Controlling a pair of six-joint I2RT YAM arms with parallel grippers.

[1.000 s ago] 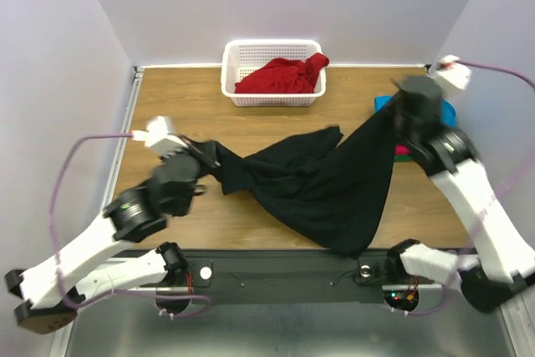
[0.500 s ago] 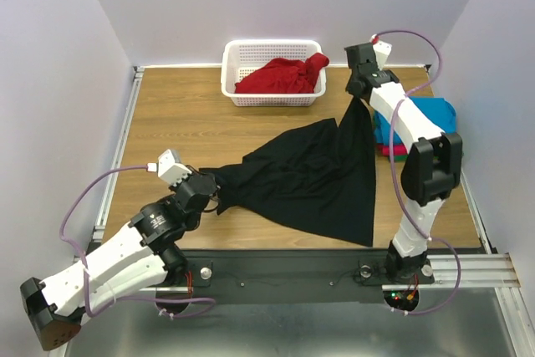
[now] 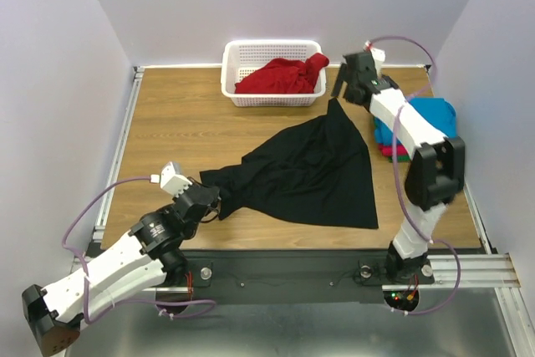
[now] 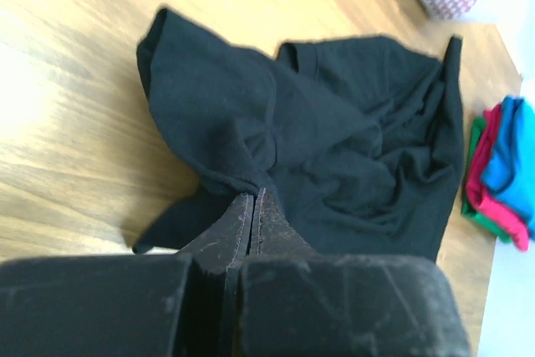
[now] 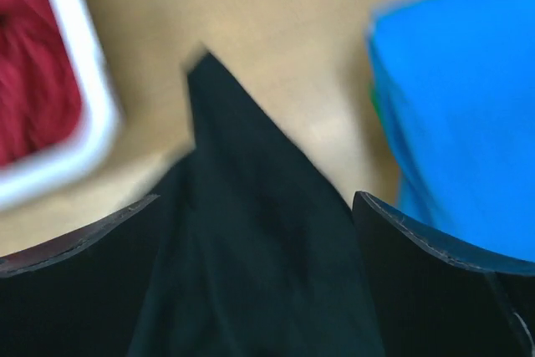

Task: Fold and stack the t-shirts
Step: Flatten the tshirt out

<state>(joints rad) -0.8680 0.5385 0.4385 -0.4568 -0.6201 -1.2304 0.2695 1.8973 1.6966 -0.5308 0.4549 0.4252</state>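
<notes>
Tabletop (image 3: 180,123): black t-shirt (image 3: 309,169) pinched by left gripper (image 4: 253,200); right gripper (image 5: 255,198) spread above its corner.

Right wrist view blurred; basket (image 5: 79,114) cut off at left edge. In top view, right arm (image 3: 410,127) hides pt of folded t-shirts (image 3: 439,110).

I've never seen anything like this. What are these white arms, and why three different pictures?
These are two robot arms bolted at the edge of a table. One picture looks down from above; the other two come from a camera on each wrist, showing that arm's own fingers. On the table lie a black t-shirt, a white basket holding a red t-shirt, and folded shirts stacked, blue on top. The left end effector is shut on the black t-shirt's near end. The right end effector hangs open over its far tip, holding nothing.
</notes>
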